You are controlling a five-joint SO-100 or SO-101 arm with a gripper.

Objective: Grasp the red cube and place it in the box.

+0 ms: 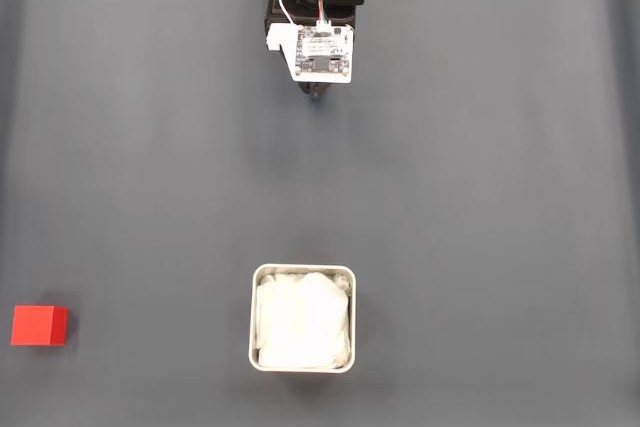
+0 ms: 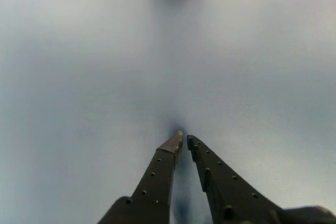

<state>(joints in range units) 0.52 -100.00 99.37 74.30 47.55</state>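
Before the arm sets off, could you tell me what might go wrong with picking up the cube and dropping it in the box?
1. The red cube sits far at the fixed view's lower left edge, a long stretch from the gripper; the reach may fall short.
2. The fingers are nearly shut, so they must open first or they could knock the cube away.
3. The box holds crumpled white lining; the cube may perch or bounce.

Small matte red cube (image 1: 39,326) is seen at far left; paper-lined, pale-rimmed square box (image 1: 302,273) lies bottom centre, well apart.
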